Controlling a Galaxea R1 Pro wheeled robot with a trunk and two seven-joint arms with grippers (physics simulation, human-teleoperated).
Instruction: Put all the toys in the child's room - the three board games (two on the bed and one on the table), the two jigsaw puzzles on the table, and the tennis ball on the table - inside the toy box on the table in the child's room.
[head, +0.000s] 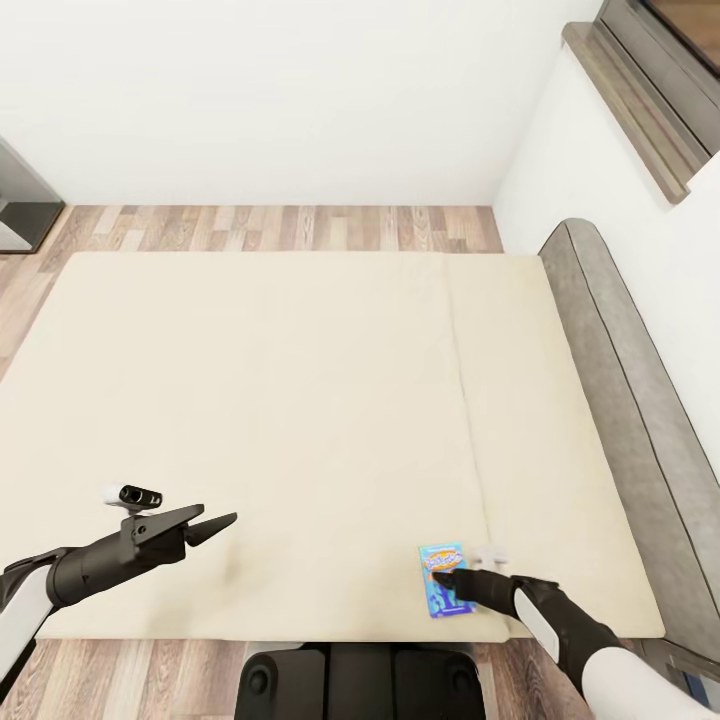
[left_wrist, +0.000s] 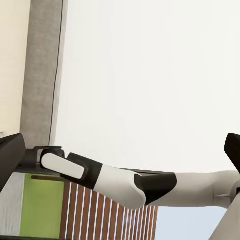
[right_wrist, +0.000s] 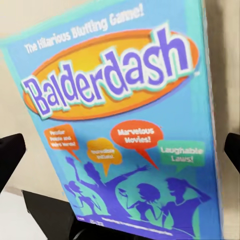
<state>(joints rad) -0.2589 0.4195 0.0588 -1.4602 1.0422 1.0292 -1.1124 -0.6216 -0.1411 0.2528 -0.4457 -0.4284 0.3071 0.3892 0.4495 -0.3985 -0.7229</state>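
Note:
A small blue board game (head: 438, 560) titled Balderdash lies flat on the beige bed (head: 280, 400), near the front edge on the right. My right gripper (head: 450, 582) hangs low over the box's near end. In the right wrist view the board game (right_wrist: 120, 100) is close up, and the right gripper (right_wrist: 120, 152) is open with its dark fingertips (right_wrist: 11, 155) spread wide at both sides. My left gripper (head: 205, 522) hovers over the bed's front left, open and holding nothing. The toy box, table, puzzles and tennis ball are out of view.
The grey headboard (head: 620, 380) runs along the bed's right side against the white wall, under a window (head: 650, 80). Wood-plank floor (head: 280, 228) lies beyond the bed. A grey furniture corner (head: 20, 200) stands at far left. My right arm (left_wrist: 125, 182) crosses the left wrist view.

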